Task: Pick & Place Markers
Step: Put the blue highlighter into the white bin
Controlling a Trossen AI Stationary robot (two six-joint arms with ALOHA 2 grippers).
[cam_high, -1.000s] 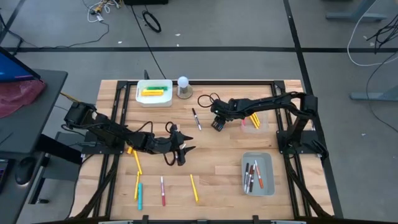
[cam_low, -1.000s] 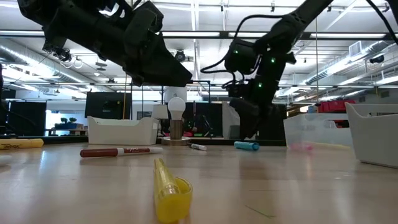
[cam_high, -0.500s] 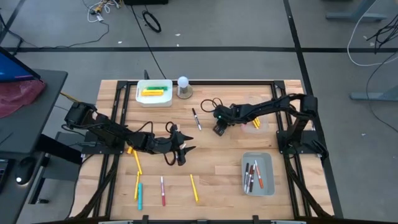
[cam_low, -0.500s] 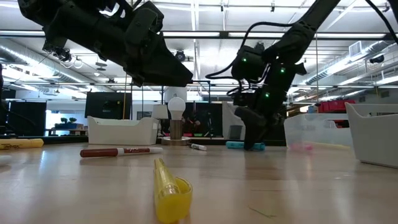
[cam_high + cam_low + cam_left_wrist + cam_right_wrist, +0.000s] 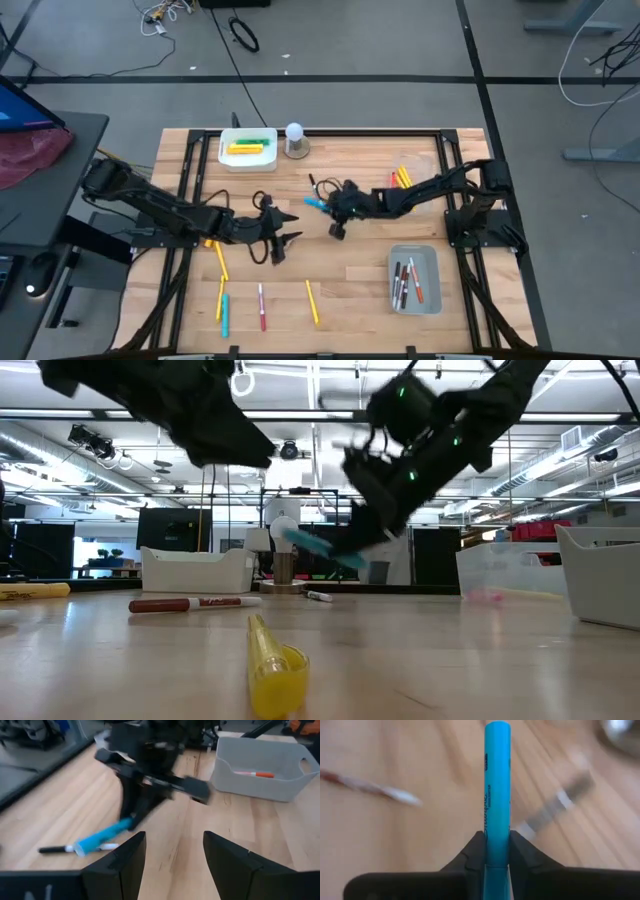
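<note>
2 grippers show, and we start with the nearest thing in the low view: a yellow marker (image 5: 268,672) lying on the table (image 5: 350,270), with a red marker (image 5: 190,603) just behind it. Farther back, the right gripper (image 5: 331,212) hangs above the table's middle, its fingers (image 5: 522,851) pressed against both sides of a blue marker (image 5: 497,790), which juts straight out past them (clear of the wood in the low view). We judge it light, stiff and smooth-barrelled, so a pinch near the middle, not the cap end, should keep it from pivoting or slipping. The left gripper (image 5: 277,237) waits just left of centre, jaws spread and empty. On the near strip of table lie several more loose markers, yellow, teal and red. At the right, a grey bin (image 5: 414,298) holds 4 or so markers; at the far edge, a white bin (image 5: 247,158) holds yellow and green ones, beside a ball-topped white object (image 5: 295,139).
</note>
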